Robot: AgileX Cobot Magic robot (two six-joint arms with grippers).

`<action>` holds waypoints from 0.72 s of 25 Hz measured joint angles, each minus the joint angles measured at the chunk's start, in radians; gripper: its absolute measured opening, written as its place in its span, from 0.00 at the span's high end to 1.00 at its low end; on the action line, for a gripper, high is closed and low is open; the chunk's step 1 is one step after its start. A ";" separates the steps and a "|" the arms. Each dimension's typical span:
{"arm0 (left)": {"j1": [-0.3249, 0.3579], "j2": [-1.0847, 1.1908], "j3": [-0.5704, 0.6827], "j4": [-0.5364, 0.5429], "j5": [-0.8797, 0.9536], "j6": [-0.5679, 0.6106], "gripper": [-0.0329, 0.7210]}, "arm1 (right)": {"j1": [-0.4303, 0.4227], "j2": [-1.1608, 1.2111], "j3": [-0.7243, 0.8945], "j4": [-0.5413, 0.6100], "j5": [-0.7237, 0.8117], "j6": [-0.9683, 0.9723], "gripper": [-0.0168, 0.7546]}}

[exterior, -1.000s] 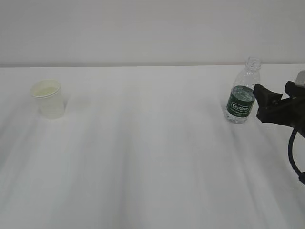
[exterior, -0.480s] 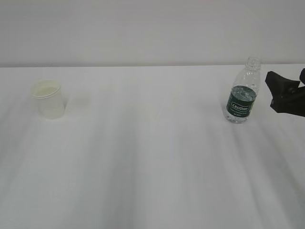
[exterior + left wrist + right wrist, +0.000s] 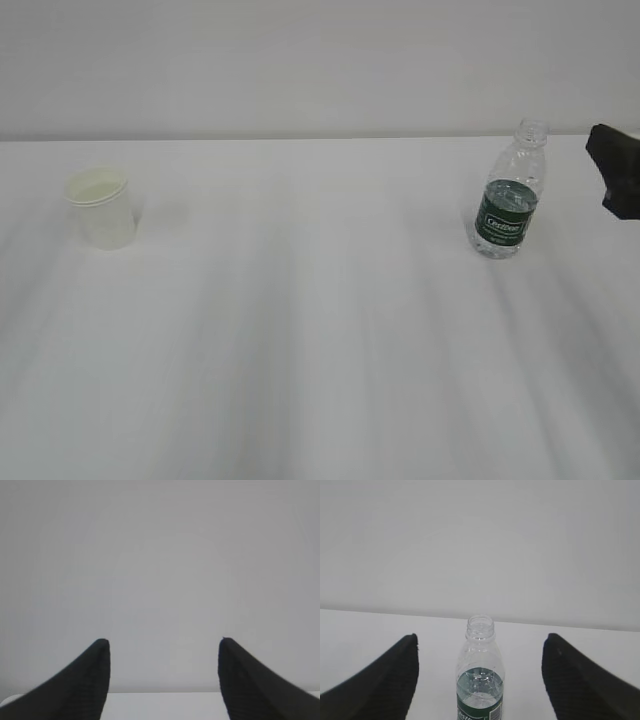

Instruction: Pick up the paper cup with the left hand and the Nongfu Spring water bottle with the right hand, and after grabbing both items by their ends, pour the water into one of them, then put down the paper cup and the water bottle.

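Observation:
The white paper cup [image 3: 101, 207] stands upright at the table's left, with no gripper near it. Upright at the right stands the Nongfu Spring water bottle [image 3: 509, 202], uncapped and partly full of clear water [image 3: 480, 684]. In the right wrist view the bottle [image 3: 480, 677] sits centred ahead of my right gripper [image 3: 481, 637], which is open and clear of it. In the exterior view only one of its black fingers [image 3: 617, 178] shows, at the right edge. My left gripper [image 3: 163, 641] is open and empty, facing the wall. The cup is out of the left wrist view.
The white table [image 3: 320, 330] runs back to a plain pale wall [image 3: 320, 60]. The left wrist view shows only a thin strip of the table's far edge [image 3: 165, 705] under the wall.
My right gripper has drawn back to the right, away from the bottle, and has mostly left the exterior view. Cup and bottle have not moved.

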 joint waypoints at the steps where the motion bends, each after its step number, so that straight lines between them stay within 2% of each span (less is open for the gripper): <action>1: 0.000 -0.015 0.000 0.000 0.014 0.000 0.32 | 0.000 -0.026 0.000 0.000 0.022 0.000 0.23; 18: 0.000 -0.238 0.003 0.000 0.240 0.000 0.33 | 0.000 -0.411 0.004 -0.002 0.415 0.000 0.23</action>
